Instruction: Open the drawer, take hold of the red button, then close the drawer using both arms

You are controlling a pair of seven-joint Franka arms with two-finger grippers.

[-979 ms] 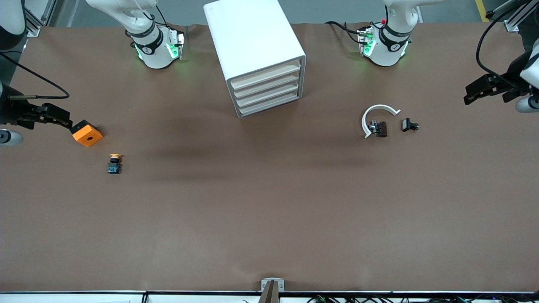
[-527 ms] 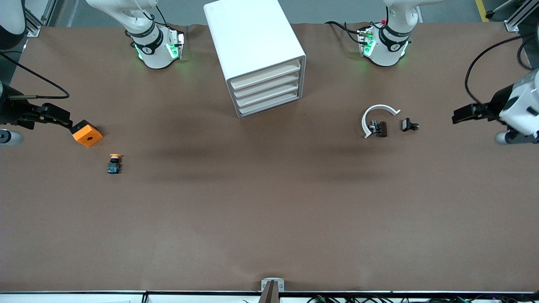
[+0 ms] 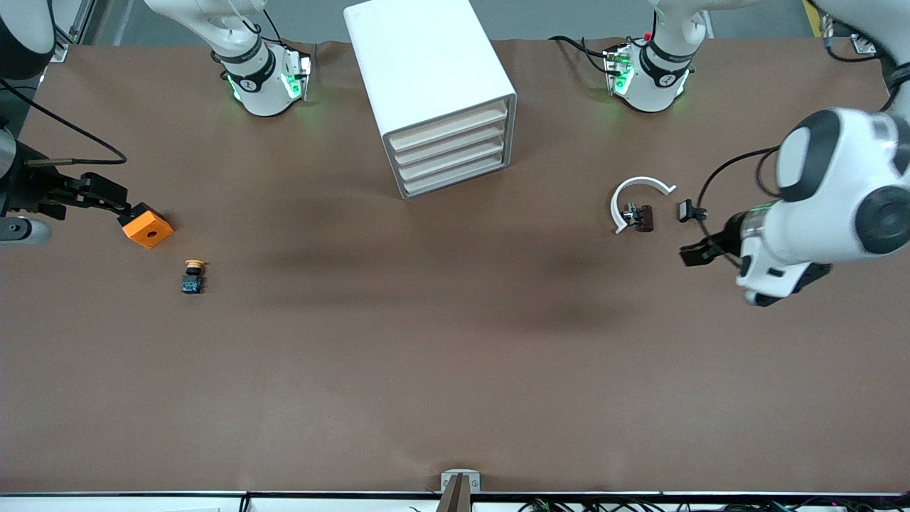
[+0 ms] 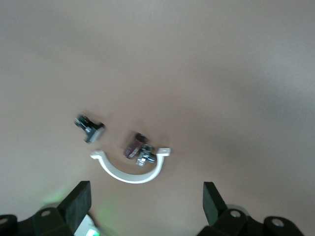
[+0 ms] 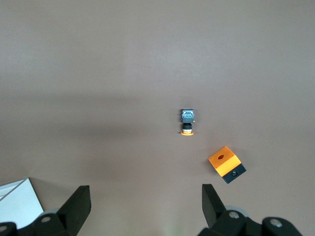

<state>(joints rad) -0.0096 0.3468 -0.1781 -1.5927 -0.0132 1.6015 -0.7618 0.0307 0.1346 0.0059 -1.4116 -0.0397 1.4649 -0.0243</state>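
Observation:
The white cabinet (image 3: 426, 64) stands at the table's middle, near the arms' bases, and each drawer (image 3: 449, 146) of its stack of pale-fronted drawers is shut. The button with the red cap is hidden. My left gripper (image 3: 693, 254) (image 4: 146, 201) hangs open over bare table beside a small black part (image 3: 691, 211), with nothing between its fingers. My right gripper (image 3: 117, 203) (image 5: 145, 204) is open and empty at the right arm's end of the table, its tips next to an orange cube (image 3: 146, 229).
A yellow-capped button (image 3: 192, 276) (image 5: 187, 122) lies nearer the front camera than the orange cube (image 5: 226, 163). A white C-shaped clamp (image 3: 635, 199) (image 4: 130, 172) with a brown part (image 4: 134, 146) and the black part (image 4: 89, 129) lie toward the left arm's end.
The left arm has swung in from its end of the table toward the middle, and its gripper now hangs by the small black part. The right gripper has shifted only slightly.

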